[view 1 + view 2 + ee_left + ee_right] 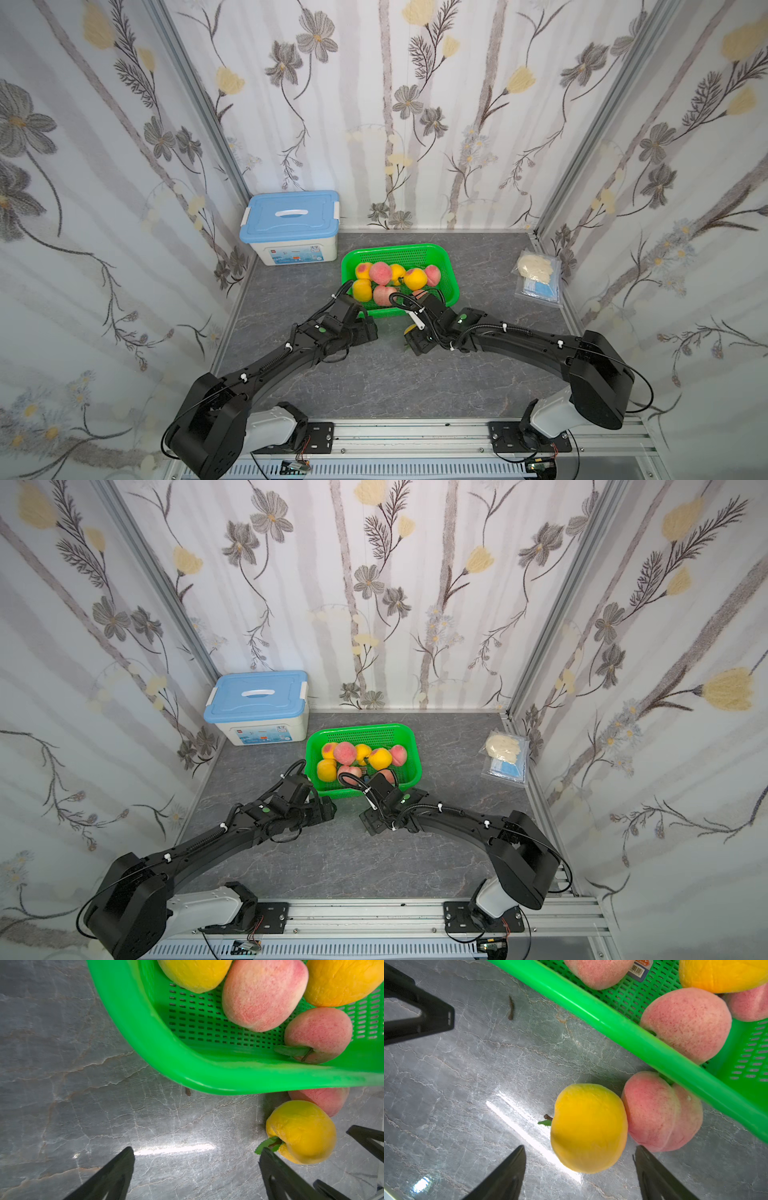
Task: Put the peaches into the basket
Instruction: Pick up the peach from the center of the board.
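Note:
The green basket (pixel 451 274) (pixel 415 750) stands mid-table with several peaches (pixel 380 273) inside, pink and yellow. Two peaches lie on the table against its near rim (pixel 633 1032): a yellow peach (pixel 588 1128) (pixel 301 1132) and a pink peach (pixel 660 1118) (pixel 324 1099) touching it. My right gripper (pixel 579 1147) is open, and the near side of the yellow peach sits between its fingertips without touching them. Beside it my left gripper (pixel 196 1149) is open over bare table, with one fingertip (pixel 262 1152) at the yellow peach's leaf.
A white storage box with a blue lid (pixel 291 226) stands at the back left. A clear plastic bag (pixel 538 276) lies at the right wall. A small brown stem (pixel 510 1007) lies on the table by the basket. Papered walls close three sides.

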Controlling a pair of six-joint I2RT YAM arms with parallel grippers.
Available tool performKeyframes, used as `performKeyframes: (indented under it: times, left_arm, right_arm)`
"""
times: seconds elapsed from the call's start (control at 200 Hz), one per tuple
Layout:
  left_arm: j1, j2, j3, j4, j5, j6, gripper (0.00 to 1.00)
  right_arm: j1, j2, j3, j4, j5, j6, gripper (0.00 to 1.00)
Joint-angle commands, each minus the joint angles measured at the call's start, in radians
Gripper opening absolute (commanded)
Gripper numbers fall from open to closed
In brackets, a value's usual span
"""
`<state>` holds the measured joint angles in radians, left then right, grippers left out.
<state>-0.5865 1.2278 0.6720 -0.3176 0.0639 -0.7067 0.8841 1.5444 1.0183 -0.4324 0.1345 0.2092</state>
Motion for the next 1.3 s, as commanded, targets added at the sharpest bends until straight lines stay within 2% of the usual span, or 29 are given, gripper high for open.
performKeyframes:
  times: [0.0, 0.999, 1.294]
  left_arm:
    - [-0.001, 0.001, 0.008, 0.004, -0.001, -0.005, 0.96]
    - [-0.004, -0.006, -0.011, 0.013, -0.007, -0.013, 0.96]
    - [-0.005, -0.008, -0.012, 0.009, -0.007, -0.013, 0.96]
  right_arm:
    - [0.003, 0.008, 0.012, 0.024, 0.014, 0.003, 0.83]
    - [0.012, 0.052, 0.026, 0.023, 0.052, 0.005, 0.84]
    - [0.012, 0.111, 0.039, 0.023, 0.064, -0.001, 0.84]
